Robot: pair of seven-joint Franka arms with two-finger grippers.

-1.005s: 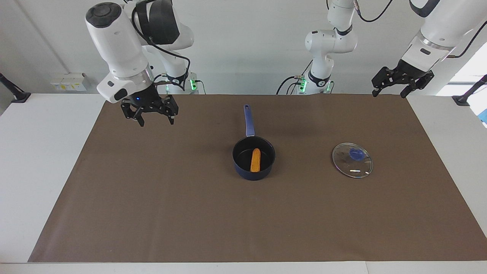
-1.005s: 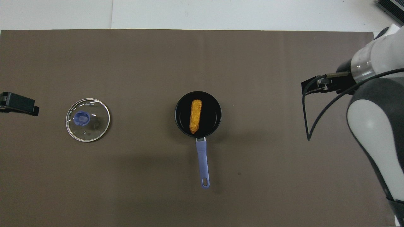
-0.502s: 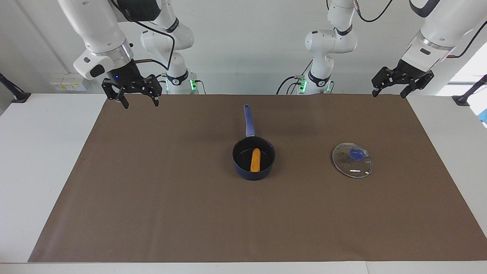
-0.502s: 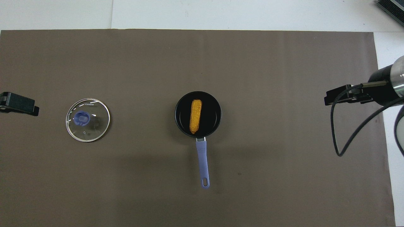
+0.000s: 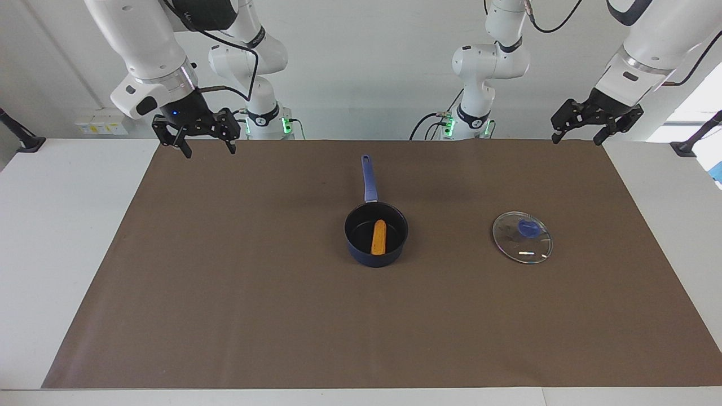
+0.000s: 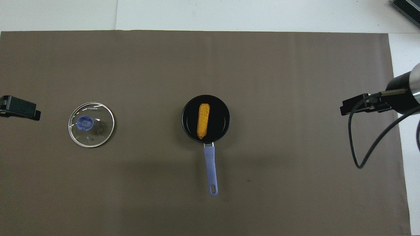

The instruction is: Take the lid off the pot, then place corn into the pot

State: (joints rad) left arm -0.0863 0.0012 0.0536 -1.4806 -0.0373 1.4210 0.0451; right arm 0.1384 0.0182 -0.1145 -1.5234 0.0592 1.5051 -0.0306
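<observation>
Overhead view cuts off both arms at its edges. Brown mat (image 5: 225,293) carries the pot (image 5: 376,234) at centre, corn (image 5: 378,237) inside; lid (image 5: 522,237) lies flat at nine o'clock there. Right gripper (image 5: 205,148) and left gripper (image 5: 576,135) hang spread wide, empty.

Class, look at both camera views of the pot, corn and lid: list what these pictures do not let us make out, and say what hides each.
- Lid lettering: overhead view, too small to read.
- Pot floor under the corn: both views, covered by the cob.
- Left hand: overhead view, cut off by the picture's edge; only a black tip shows.
- Right hand: overhead view, its fingertips are hidden by its own body.
</observation>
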